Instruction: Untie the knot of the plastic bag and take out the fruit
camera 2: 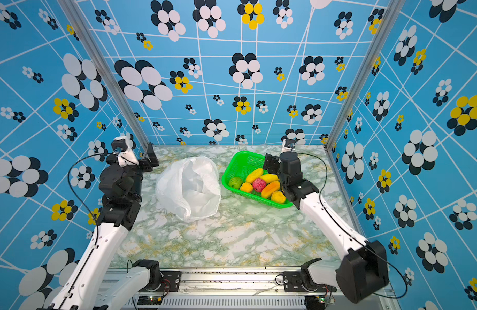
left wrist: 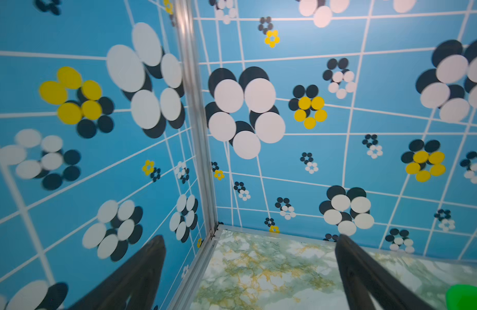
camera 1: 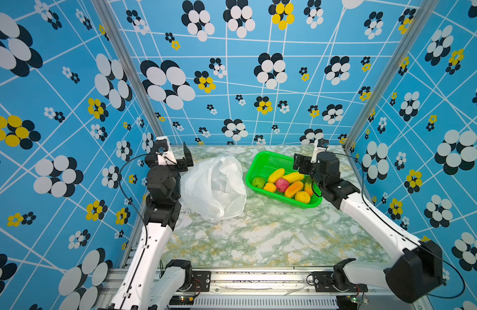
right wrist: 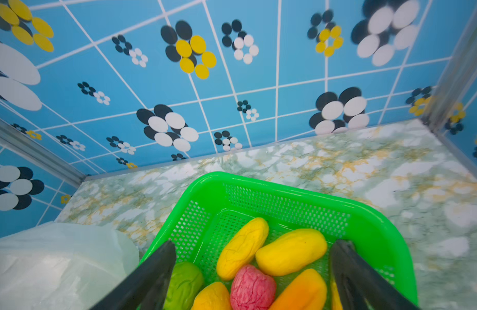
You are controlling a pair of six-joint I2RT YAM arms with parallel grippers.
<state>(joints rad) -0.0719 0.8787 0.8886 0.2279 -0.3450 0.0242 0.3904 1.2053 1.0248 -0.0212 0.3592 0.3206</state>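
Over the basket (right wrist: 285,188), right arm (camera 1: 366,214), jaws wide apart.

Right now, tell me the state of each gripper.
Left gripper: open, holding nothing.
Right gripper: open, holding nothing, above the fruit in the green basket.

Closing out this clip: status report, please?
Left gripper open, empty. Right gripper open, empty, above green mesh plastic basket. Crinkly white plastic bag lies open, no knot seen; small toy fruit in basket. Nothing in the way.
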